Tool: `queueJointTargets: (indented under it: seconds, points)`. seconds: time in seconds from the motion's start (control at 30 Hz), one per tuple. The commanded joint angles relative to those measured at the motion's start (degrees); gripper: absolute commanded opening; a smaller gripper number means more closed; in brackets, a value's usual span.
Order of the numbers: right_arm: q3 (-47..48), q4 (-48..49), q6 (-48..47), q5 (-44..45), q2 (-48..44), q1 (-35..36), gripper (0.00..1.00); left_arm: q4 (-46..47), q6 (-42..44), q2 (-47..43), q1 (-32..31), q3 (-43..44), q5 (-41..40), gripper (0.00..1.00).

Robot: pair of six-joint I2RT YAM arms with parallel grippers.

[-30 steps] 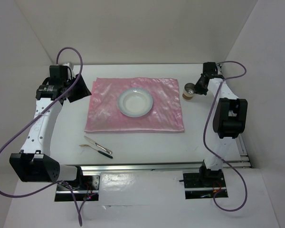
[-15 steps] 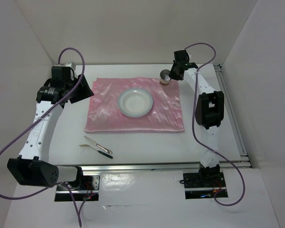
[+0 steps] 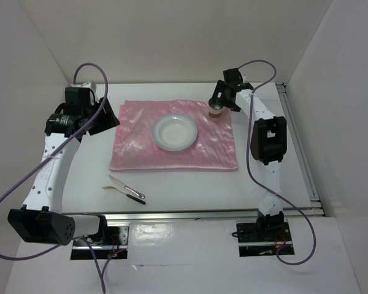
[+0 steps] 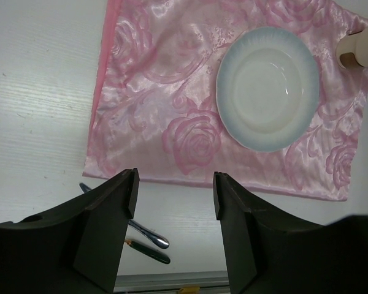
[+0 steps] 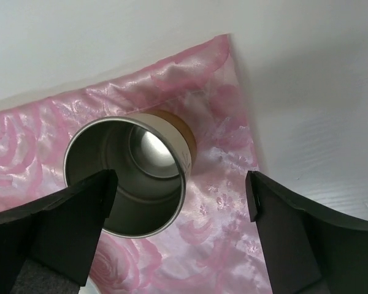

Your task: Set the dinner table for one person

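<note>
A shiny pink cloth (image 3: 172,147) lies on the flat white dinner table (image 3: 190,190). On the cloth's far right corner, a round steel cup (image 5: 127,177) stands between the right gripper's (image 5: 179,195) spread jaws. The left gripper's (image 4: 175,196) jaws gape empty.

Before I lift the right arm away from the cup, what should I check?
1. Right hand open: ok.
2. Cup upright on the pink cloth corner: ok.
3. Cup clear of both fingers: cannot tell; it sits near one.
4. Plate at cloth centre: ok.
5. Left hand open, empty: ok.
6. Cutlery beside plate: not ok; lies on bare table, off the cloth.
</note>
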Motion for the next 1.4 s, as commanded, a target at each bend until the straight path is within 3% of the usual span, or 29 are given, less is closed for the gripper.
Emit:
queueJointTargets:
  seconds: [0.0, 0.13, 0.23, 0.3, 0.33, 0.47, 0.57, 0.6, 0.67, 0.77, 0.9, 1.1, 1.23, 1.37]
  points:
    - [3.0, 0.97, -0.82, 0.57, -4.1, 0.47, 1.0, 0.02, 1.16, -1.25, -0.22, 1.01, -1.3, 0.69]
    - [5.28, 0.61, -1.96, 0.57, -11.21, 1.6, 1.0, -1.21, 1.68, -0.64, -0.22, 2.15, -3.66, 0.69]
    - [1.43, 5.0, -5.21, -0.75, -19.56, 5.02, 1.0, -3.84, 1.07, -0.02, -0.22, 4.25, -8.58, 0.69]
    - [-4.37, 8.77, -7.32, -2.59, -23.08, 9.59, 0.97, -5.59, -1.29, 0.59, 0.74, 4.79, -12.01, 0.65]
    - [-6.74, 10.09, -9.6, -5.56, -26.23, 11.43, 0.93, -5.6, -2.26, 0.59, 3.36, 3.66, -9.67, 0.6]
    - [-17.99, 13.35, -12.25, -14.01, -31.0, 20.57, 0.86, -3.84, -4.81, -2.39, 8.21, -3.53, -7.89, 0.55]
    - [-27.3, 16.34, -14.36, -16.4, -34.07, 29.01, 0.74, -5.33, -5.35, -2.39, 11.28, -6.27, -8.59, 0.55]
    - [-32.02, 17.31, -14.97, -15.61, -35.04, 33.9, 0.58, -6.03, -5.35, -2.39, 12.08, -6.28, -8.59, 0.55]
    - [-36.18, 21.17, -16.29, -15.61, -37.5, 38.67, 0.51, -6.57, -5.35, -2.39, 14.01, -5.15, -8.07, 0.56]
    - [-38.75, 21.89, -15.78, -14.65, -35.59, 46.5, 0.48, -7.89, -6.31, -3.0, 15.33, -0.07, -8.78, 0.56]
    - [-41.57, 28.03, -16.82, -9.81, -32.69, 57.57, 0.46, -6.39, -4.83, -3.63, 15.86, 7.66, -3.25, 0.58]
    - [-34.46, 26.63, -19.81, -4.88, -19.87, 63.39, 0.5, -7.18, -2.54, -2.92, 15.86, 14.46, 2.38, 0.6]
    - [-27.87, 23.82, -19.81, -4.19, -13.08, 64.01, 0.59, -6.66, -2.01, -3.63, 15.86, 12.37, 3.71, 0.6]
    - [-25.48, 22.51, -21.04, -2.08, -9.21, 64.01, 0.59, -6.13, -2.01, -4.15, 15.86, 10.86, 4.33, 0.61]
